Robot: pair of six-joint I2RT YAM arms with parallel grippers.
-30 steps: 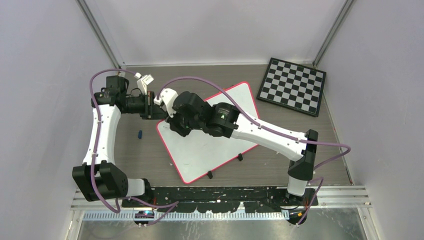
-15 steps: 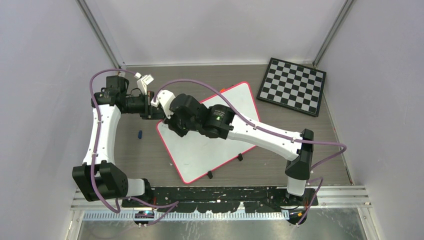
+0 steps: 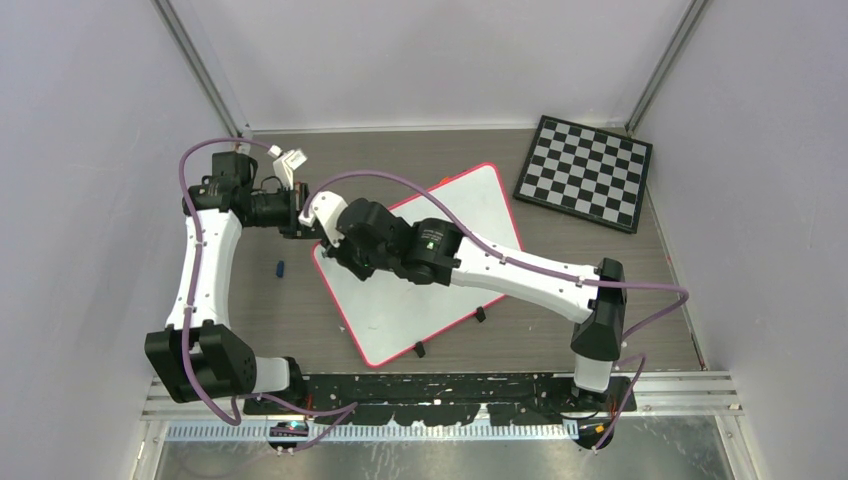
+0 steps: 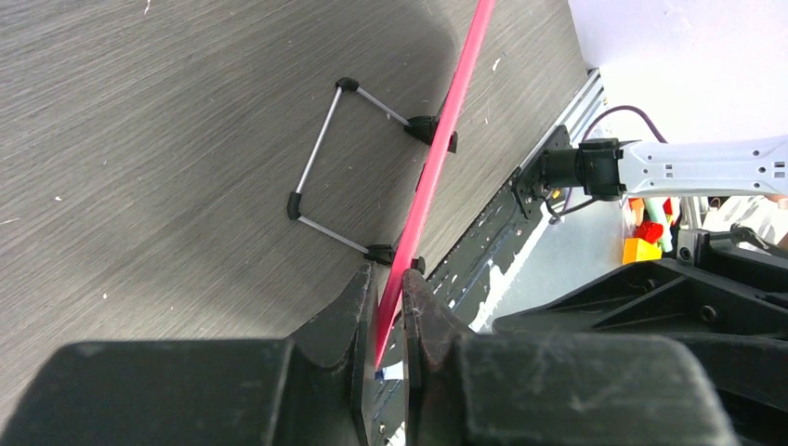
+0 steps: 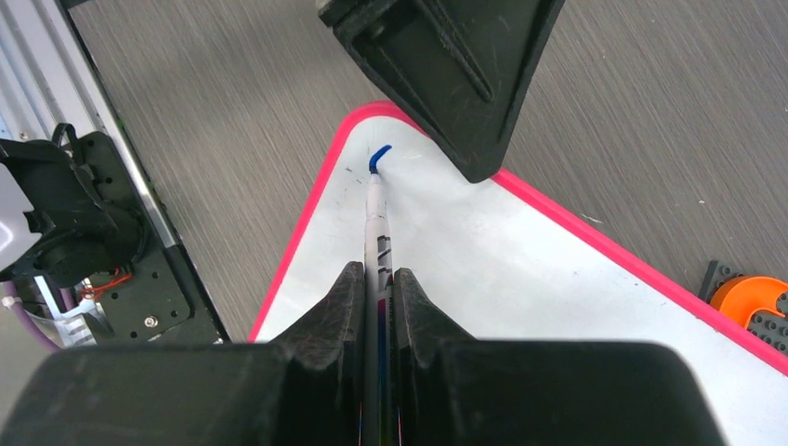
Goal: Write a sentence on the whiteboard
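Note:
The whiteboard [image 3: 420, 295], white with a red-pink rim, lies tilted in the middle of the table. At its far left corner, my left gripper [image 3: 308, 226] is shut on the rim [image 4: 444, 130], which runs edge-on between the jaws [image 4: 388, 279]. My right gripper [image 5: 378, 271] is shut on a slim marker [image 5: 375, 209]. The marker's blue tip rests on the board just inside that same corner. Of the sentence I see only a short curved blue mark [image 5: 380, 152] at the tip. In the top view the right gripper [image 3: 336, 250] hides the tip.
A black-and-white chessboard [image 3: 585, 172] lies at the back right. A small blue cap [image 3: 281, 268] sits on the table left of the board. Two black clips [image 3: 480, 314] grip the board's near edge. A wire stand [image 4: 321, 153] shows beneath the board.
My right arm has carried the marker slightly downward at the board's far left corner. The left arm and the board have not moved.

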